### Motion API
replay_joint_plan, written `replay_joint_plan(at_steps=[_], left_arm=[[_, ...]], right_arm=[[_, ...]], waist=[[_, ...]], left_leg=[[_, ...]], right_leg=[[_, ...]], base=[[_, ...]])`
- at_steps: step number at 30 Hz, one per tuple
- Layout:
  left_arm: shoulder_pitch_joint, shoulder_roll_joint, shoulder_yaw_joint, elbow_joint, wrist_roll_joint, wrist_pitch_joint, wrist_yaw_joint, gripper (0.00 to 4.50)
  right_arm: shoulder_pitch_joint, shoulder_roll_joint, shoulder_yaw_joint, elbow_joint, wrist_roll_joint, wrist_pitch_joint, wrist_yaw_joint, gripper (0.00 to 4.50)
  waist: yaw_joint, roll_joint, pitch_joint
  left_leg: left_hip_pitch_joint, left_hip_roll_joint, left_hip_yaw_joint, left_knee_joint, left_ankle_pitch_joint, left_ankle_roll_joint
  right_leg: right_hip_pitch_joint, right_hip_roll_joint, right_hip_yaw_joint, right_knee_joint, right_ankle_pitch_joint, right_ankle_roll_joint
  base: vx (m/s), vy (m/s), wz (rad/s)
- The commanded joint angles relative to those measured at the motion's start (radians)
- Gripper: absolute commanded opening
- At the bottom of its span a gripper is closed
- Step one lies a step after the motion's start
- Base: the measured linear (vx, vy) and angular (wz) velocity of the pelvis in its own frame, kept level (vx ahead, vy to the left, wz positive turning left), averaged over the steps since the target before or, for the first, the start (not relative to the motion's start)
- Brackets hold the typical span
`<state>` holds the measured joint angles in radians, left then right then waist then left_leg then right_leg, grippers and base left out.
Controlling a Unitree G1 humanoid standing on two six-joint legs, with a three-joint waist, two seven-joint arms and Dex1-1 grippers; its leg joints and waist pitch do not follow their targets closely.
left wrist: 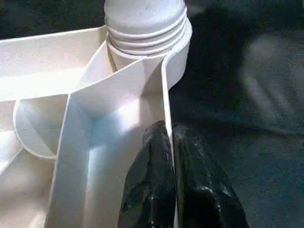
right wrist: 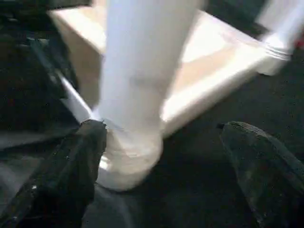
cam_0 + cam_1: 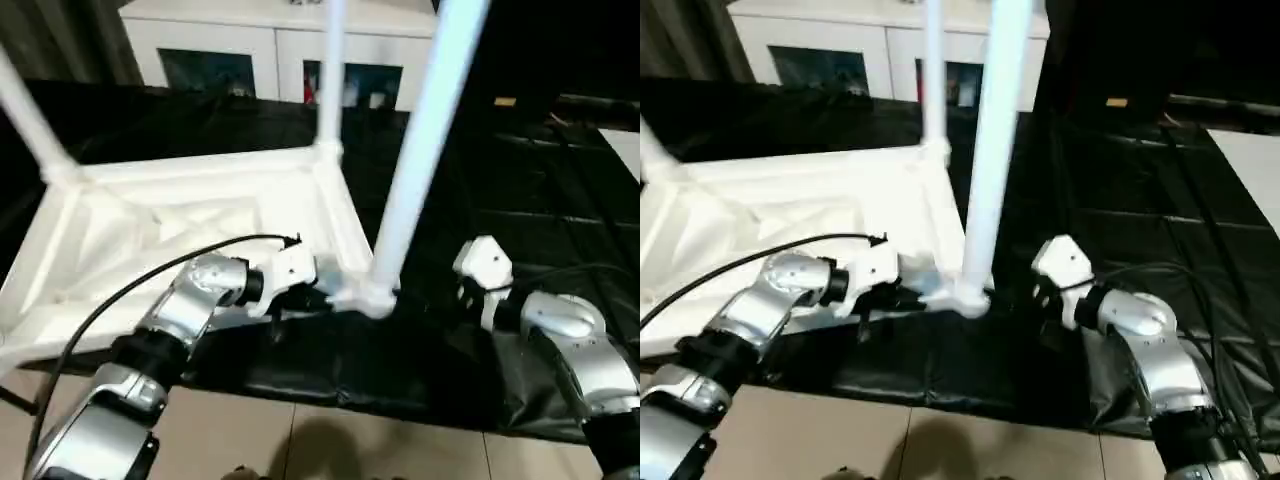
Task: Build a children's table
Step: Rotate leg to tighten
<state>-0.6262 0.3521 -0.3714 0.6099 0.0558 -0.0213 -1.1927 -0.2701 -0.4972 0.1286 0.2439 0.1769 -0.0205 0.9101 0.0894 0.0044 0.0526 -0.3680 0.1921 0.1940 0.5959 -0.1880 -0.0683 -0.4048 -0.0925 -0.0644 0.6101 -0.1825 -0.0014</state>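
Note:
The children's table (image 3: 180,220) lies upside down on the black cover, ribbed underside facing up. Three white legs stand in its corner sockets: the near one (image 3: 420,150), a far one (image 3: 330,70) and a left one (image 3: 30,115). My left gripper (image 1: 168,142) is shut on the thin rim wall of the top, just beside the near leg's socket (image 1: 147,42). My right gripper (image 2: 164,127) is open on the other side of that corner. One finger (image 2: 80,156) sits close to the leg's base (image 2: 128,161); the other finger (image 2: 256,161) is well apart from it.
The black-covered work table (image 3: 520,200) stretches to the right and back. Its front edge drops to a tiled floor (image 3: 350,440). A white cabinet with glass doors (image 3: 240,50) stands behind. A black cable (image 3: 120,290) loops over my left forearm.

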Motion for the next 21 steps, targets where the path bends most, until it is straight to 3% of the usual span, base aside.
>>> replay_joint_plan(at_steps=[1,7,14,16,19,21], left_arm=[[0.009,0.009,-0.052,-0.037,0.017,0.002,-0.063,0.00],[0.015,0.023,-0.052,-0.061,0.016,0.015,-0.080,0.00],[0.017,0.031,-0.051,-0.082,0.012,0.031,-0.085,0.00],[0.018,0.032,-0.051,-0.084,0.012,0.034,-0.085,0.00],[0.019,0.033,-0.050,-0.090,0.013,0.040,-0.083,0.00],[0.019,0.032,-0.049,-0.091,0.013,0.042,-0.082,0.00]], right_arm=[[0.006,-0.009,0.027,-0.039,0.032,0.032,0.052,4.46],[-0.005,0.003,0.048,-0.034,0.028,0.037,0.082,4.46],[-0.021,-0.011,0.065,-0.008,-0.004,0.039,0.098,4.46],[-0.024,-0.012,0.066,-0.003,-0.006,0.040,0.106,4.12],[-0.027,-0.009,0.064,0.005,-0.009,0.036,0.111,4.07],[-0.031,-0.003,0.059,0.009,-0.005,0.035,0.106,3.68]], waist=[[-0.001,-0.009,-0.061],[0.002,-0.009,-0.060],[0.002,-0.008,-0.064],[0.002,-0.009,-0.065],[0.000,-0.009,-0.064],[0.001,-0.009,-0.063]], left_leg=[[0.014,0.044,-0.014,-0.074,-0.230,0.087],[0.010,0.043,-0.018,-0.078,-0.236,0.056],[0.008,0.041,-0.016,-0.073,-0.199,0.067],[0.008,0.041,-0.017,-0.073,-0.196,0.070],[0.008,0.041,-0.017,-0.073,-0.197,0.072],[0.009,0.041,-0.016,-0.073,-0.203,0.070]], right_leg=[[0.047,-0.055,0.046,-0.074,-0.186,-0.256],[0.049,-0.057,0.046,-0.075,-0.226,-0.226],[0.050,-0.056,0.045,-0.069,-0.168,-0.239],[0.052,-0.056,0.044,-0.068,-0.167,-0.239],[0.051,-0.055,0.044,-0.068,-0.167,-0.240],[0.050,-0.056,0.045,-0.070,-0.185,-0.238]], base=[[0.000,0.000,0.00],[0.000,0.000,0.00],[0.000,0.000,0.00],[0.000,0.000,0.00],[0.000,0.000,0.00],[0.000,0.000,0.00]])
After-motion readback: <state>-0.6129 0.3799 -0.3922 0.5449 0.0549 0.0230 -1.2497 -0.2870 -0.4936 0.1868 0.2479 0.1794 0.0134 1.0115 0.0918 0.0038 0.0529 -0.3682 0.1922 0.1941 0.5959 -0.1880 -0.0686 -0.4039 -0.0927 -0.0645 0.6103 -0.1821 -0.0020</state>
